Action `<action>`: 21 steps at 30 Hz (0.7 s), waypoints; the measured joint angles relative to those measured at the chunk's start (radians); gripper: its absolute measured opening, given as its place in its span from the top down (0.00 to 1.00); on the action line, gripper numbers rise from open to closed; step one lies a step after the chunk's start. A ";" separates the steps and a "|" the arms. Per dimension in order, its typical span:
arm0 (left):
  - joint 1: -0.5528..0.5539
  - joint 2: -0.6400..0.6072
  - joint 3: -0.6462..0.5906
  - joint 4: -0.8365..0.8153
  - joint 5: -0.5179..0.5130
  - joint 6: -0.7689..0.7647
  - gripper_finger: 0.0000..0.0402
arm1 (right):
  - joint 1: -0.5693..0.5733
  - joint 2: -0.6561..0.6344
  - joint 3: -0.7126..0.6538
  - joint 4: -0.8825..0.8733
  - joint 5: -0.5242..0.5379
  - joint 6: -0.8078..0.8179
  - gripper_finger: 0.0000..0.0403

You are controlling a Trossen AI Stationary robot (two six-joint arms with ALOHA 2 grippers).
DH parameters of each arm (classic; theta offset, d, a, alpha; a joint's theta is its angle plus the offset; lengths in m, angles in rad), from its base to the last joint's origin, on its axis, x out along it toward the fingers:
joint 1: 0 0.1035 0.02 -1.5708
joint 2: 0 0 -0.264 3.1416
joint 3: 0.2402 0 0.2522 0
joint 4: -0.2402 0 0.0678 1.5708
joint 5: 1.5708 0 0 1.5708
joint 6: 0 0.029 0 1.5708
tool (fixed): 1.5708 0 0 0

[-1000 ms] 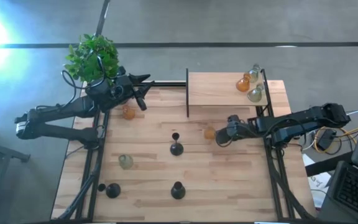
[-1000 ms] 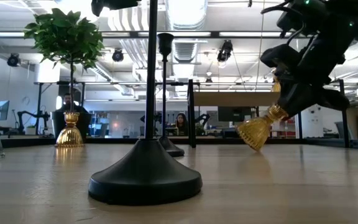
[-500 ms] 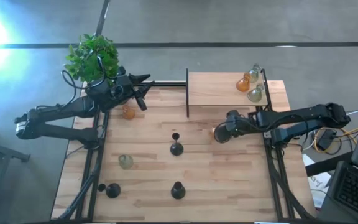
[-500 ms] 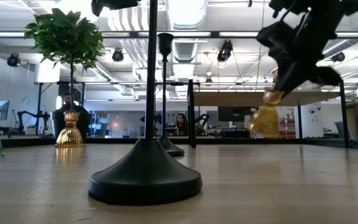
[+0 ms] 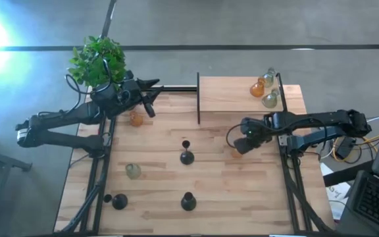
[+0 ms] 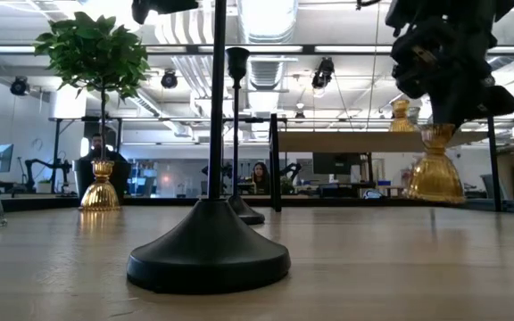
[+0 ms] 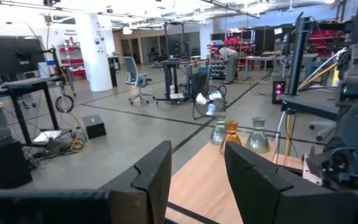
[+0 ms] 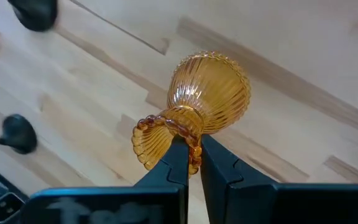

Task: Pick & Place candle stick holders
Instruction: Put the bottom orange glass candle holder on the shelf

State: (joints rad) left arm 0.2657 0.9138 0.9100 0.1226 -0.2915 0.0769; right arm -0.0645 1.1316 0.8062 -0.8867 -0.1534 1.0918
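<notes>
Our right gripper [image 8: 193, 163] has its fingers clenched on the scalloped rim of the small end of an amber holder [image 8: 194, 107], the ribbed bulb jutting out just beyond the fingertips and clear of the wooden table [image 5: 156, 171]. We judge the carry toward the raised shelf [image 5: 226, 95], where three holders [image 5: 264, 87] already stand, will go best if we keep the pinch firm on that thin rim, level the piece before lowering, and set it apart from the glass already there. From above, the arm hides the amber holder almost entirely. Our left gripper [image 7: 194, 180] waits by the plant [image 5: 97, 59], fingers spread around nothing. The near black holder [image 6: 209, 254] has its top cut off in the low view.
</notes>
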 joint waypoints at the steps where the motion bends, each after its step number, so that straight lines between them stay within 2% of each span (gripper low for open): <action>1: 0.000 0.000 0.000 0.000 0.006 -0.003 0.62 | -0.004 0.000 -0.008 0.002 -0.004 -0.005 0.97; 16: 0.000 0.000 0.000 0.000 0.039 -0.018 0.62 | -0.042 -0.003 -0.097 0.032 -0.050 -0.069 0.97; 21: 0.000 0.000 0.000 0.000 0.040 -0.024 0.62 | -0.040 -0.002 -0.098 0.044 -0.024 -0.080 0.96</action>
State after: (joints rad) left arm 0.2661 0.9138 0.9100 0.1224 -0.2516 0.0528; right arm -0.1047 1.1297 0.7085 -0.8425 -0.1770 1.0119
